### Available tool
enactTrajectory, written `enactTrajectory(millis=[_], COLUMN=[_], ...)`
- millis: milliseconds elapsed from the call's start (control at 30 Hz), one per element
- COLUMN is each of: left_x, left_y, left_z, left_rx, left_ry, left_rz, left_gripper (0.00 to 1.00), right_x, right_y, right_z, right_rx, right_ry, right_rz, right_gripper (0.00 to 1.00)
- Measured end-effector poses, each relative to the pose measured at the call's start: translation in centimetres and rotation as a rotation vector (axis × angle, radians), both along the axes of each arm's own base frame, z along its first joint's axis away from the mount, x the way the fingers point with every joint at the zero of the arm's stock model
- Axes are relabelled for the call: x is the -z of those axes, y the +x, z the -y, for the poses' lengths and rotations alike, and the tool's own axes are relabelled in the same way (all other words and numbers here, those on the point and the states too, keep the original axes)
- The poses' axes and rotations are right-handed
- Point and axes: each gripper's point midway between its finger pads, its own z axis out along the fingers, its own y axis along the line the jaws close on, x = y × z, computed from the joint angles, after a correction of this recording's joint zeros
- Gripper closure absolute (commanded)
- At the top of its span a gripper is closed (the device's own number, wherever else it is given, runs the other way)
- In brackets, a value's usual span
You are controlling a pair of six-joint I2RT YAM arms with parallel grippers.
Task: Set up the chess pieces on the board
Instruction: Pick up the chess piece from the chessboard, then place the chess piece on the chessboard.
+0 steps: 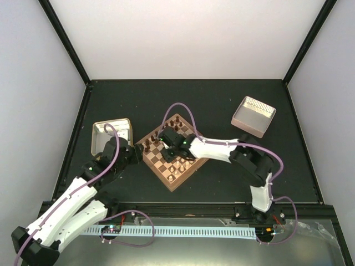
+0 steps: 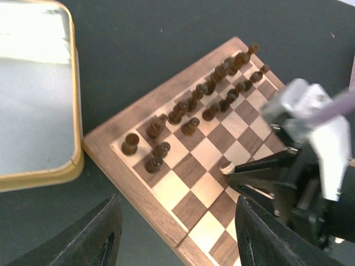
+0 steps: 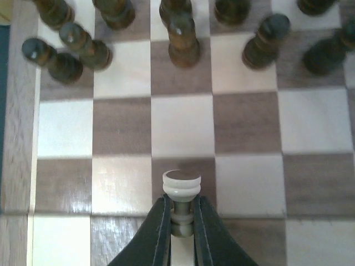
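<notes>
Low at frame centre, right claw (image 3: 181, 209) pinches a pale piece (image 3: 181, 183); bare board (image 3: 183, 124) squares above, dark pieces (image 3: 183, 39) beyond.

And the tally ran: one board (image 1: 165, 169) on the counter (image 1: 222, 100), one yellow tray (image 1: 101, 128), one pink bin (image 1: 249, 123). Two pincers were out there, the left pincer (image 2: 177, 199) and the right pincer (image 3: 181, 208). One pale piece (image 3: 181, 185) showed plainly up close. The dark pieces (image 2: 191, 126) stood in two crowded rows, well over a dozen, though too bunched for a sure number.
</notes>
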Motion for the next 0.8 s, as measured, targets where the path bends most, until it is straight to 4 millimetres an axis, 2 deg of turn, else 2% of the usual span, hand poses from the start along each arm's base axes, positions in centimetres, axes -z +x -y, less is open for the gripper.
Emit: enactTrajectory(millis=[167,267,433,667,800], left_x=[1.6,1.1,-0.8,-1.5,-2.5], left_y=[-0.3,-0.2,0.1,0.8,0.8], left_z=[1.1,2.2,4.7,6.9,8.4], left_rx=[-0.011,0.012,0.112,0.213,0.288], left_ry=[-0.127,-0.222,-0.380,-0.522,-0.602], left_rz=[-0.049,-0.044,-0.038,-0.101,-0.114], left_gripper=[0.34,0.30,0.27,0.36,0.42], right_x=[-1.4,-3.9,-8.0,-12.6,-14.1], right_y=[-1.5,-1.5,-2.2,-3.4,-3.8], right_z=[2.4,2.1,1.3,0.7,0.4], right_rx=[-0.003,-0.026,-0.090,-0.171,-0.202], right_ry=[0.084,0.181,0.335,0.482,0.528], right_rz=[0.066,0.131,0.216,0.285,0.306], right_gripper=[0.95,0.95,0.95,0.95,0.96])
